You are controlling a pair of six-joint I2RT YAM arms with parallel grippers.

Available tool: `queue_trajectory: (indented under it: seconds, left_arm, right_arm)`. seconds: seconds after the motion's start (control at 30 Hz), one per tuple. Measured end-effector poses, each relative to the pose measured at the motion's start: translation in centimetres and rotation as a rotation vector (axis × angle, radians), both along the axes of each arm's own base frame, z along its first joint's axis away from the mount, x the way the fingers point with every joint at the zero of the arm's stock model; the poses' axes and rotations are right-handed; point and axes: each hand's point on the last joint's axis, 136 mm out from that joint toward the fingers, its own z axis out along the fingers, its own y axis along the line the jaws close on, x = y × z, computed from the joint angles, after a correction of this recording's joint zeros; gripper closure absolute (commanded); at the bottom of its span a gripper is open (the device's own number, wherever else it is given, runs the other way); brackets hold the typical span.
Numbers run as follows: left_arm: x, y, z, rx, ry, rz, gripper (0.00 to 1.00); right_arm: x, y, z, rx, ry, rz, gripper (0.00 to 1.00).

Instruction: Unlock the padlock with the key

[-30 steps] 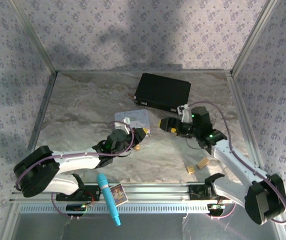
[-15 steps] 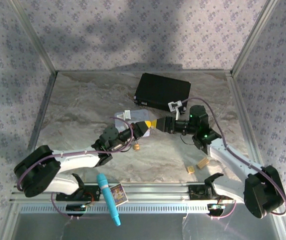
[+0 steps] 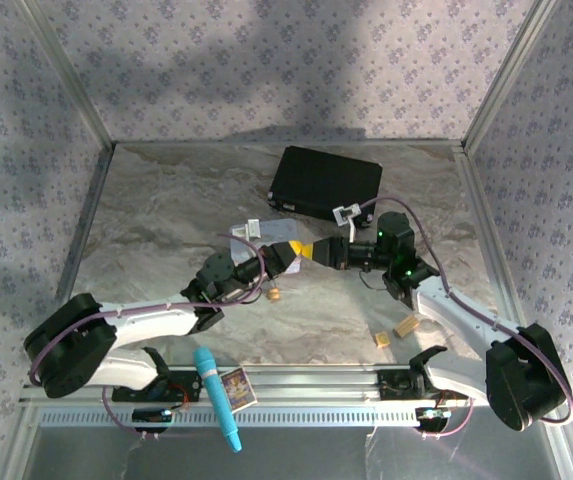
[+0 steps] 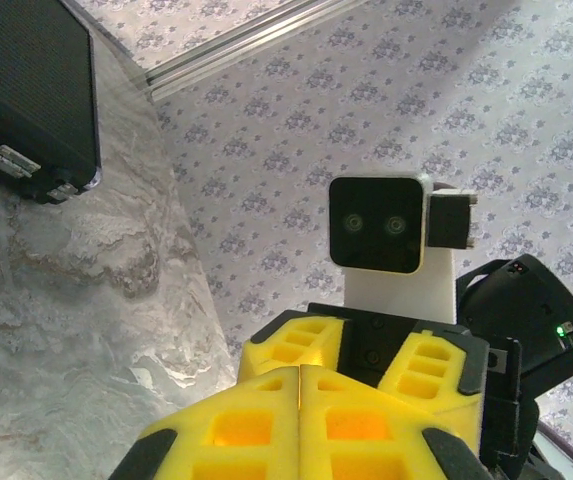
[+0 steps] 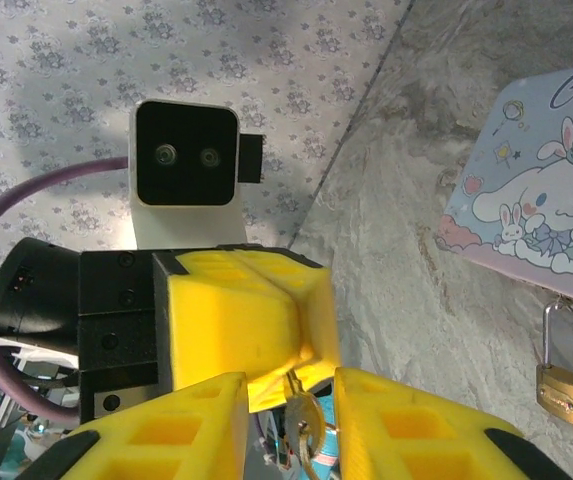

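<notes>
Left end effector [image 4: 299, 385] is clenched, tip to tip with the right end effector [image 5: 289, 400], whose fingers are spread. The key [image 5: 304, 428] looks pinched at its top by the left tips and hangs in the right's gap, so I read this as a mid-air handoff. To do it well, the right should clamp flat on the key's head with the blade sticking out, and the left should let go only once that grip is firm. Watch for the small ring snagging. The padlock [image 5: 564, 375] has a small brass body and a thin silver shackle that looks shut. It lies flat on the surface [image 5: 446, 330] just beside the cartoon tin [image 5: 536, 200], apart from both arms.
</notes>
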Motion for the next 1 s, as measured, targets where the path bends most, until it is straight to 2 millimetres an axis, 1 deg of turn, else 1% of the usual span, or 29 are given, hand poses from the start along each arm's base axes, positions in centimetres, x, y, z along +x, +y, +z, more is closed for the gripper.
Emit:
queue_trajectory:
  seconds: [0.23,0.3,0.4,0.47,0.63,0.67,0.7,0.77,0.8,0.87,0.9,0.93,1.0]
  left_arm:
    - [-0.1,0.1,0.1,-0.001,-0.002,0.0,1.0]
    - [-0.1,0.1,-0.1,0.006,-0.002,0.001,1.0]
    - [-0.1,0.1,-0.1,0.008,-0.004,0.001,1.0]
    - [-0.1,0.2,0.0,0.006,-0.006,0.004,1.0]
    - [-0.1,0.5,-0.1,0.013,-0.004,0.009,0.99]
    - [-0.2,0.5,-0.1,0.021,-0.004,0.012,0.8]
    - [-0.2,0.6,-0.2,0.032,-0.006,0.014,0.58]
    - [-0.1,1.1,-0.9,0.069,0.015,0.036,0.25]
    - [0.1,1.5,-1.4,0.101,0.026,0.056,0.2]
    - [0.3,2.4,-2.5,0.174,0.054,0.1,0.19]
    - [0.5,3.0,-3.1,0.222,0.073,0.127,0.19]
    - [0.8,3.6,-3.5,0.275,0.091,0.159,0.2]
    - [1.2,4.7,-4.0,0.367,0.115,0.211,0.28]
  right_arm:
    - [-0.3,0.0,-0.5,0.0,0.014,0.008,0.84]
    - [-0.4,0.0,-0.5,0.003,0.014,0.01,0.91]
    - [-0.4,0.0,-0.5,0.006,0.018,0.009,0.93]
    - [-0.4,0.0,-0.5,0.008,0.017,0.009,1.0]
    - [-0.4,0.0,-0.5,0.009,0.022,0.01,1.0]
    - [-0.4,0.0,-0.5,0.009,0.022,0.01,1.0]
    - [-0.5,0.0,-0.6,0.008,0.024,0.011,1.0]
    - [-0.5,0.0,-0.8,0.004,0.029,0.008,1.0]
    - [-0.4,-0.1,-1.0,-0.001,0.032,0.001,1.0]
    - [-0.2,-0.2,-1.5,-0.019,0.038,-0.012,1.0]
    - [-0.1,-0.4,-2.1,-0.043,0.046,-0.025,1.0]
    - [0.1,-0.5,-2.8,-0.068,0.056,-0.04,1.0]
    - [0.2,-0.9,-4.3,-0.126,0.079,-0.069,1.0]
